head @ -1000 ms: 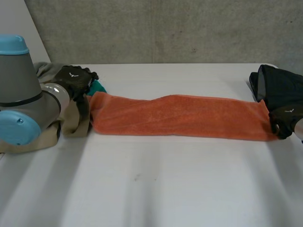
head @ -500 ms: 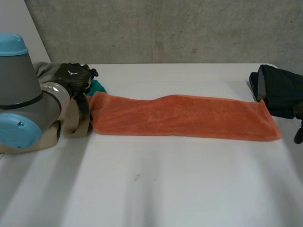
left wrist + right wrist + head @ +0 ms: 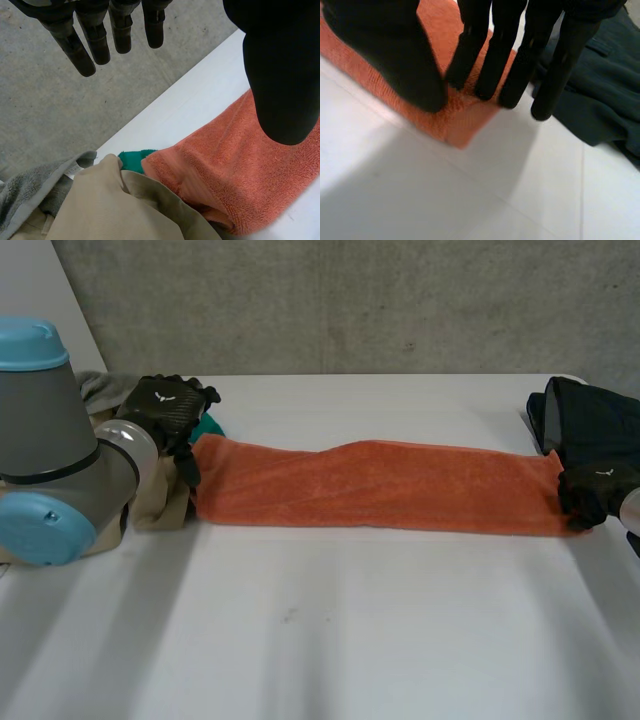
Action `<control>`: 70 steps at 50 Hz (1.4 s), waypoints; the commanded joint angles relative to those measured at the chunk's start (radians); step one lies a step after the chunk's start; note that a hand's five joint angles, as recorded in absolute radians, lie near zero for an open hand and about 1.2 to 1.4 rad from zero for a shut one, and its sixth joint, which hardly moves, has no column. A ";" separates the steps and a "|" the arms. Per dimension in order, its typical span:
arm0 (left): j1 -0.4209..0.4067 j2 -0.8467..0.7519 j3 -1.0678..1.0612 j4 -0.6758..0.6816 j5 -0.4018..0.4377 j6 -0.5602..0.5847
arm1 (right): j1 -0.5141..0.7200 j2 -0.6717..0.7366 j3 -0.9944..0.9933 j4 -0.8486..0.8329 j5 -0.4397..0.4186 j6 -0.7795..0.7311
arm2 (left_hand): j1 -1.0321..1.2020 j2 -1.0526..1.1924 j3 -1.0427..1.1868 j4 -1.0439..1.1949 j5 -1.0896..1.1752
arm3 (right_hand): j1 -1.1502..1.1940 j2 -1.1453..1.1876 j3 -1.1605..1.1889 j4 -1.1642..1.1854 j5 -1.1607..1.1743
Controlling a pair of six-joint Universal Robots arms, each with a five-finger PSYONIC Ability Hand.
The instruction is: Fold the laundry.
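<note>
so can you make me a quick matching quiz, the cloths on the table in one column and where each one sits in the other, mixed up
Things:
1. orange towel
2. dark garment
3. green cloth
4. beige garment

Places:
a. heaped at the left end of the table
b. laid out long across the middle of the table
c. a small bit peeking out between two other cloths
d. bunched at the table's right end

Pairs: 1-b, 2-d, 3-c, 4-a
</note>
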 commanded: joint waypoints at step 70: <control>-0.159 0.008 0.014 0.053 -0.095 -0.013 | 0.600 -0.151 0.009 -0.200 0.209 0.103 | -0.020 -0.032 -0.036 -0.024 -0.047 | -0.948 -0.959 -0.944 -0.945 -0.943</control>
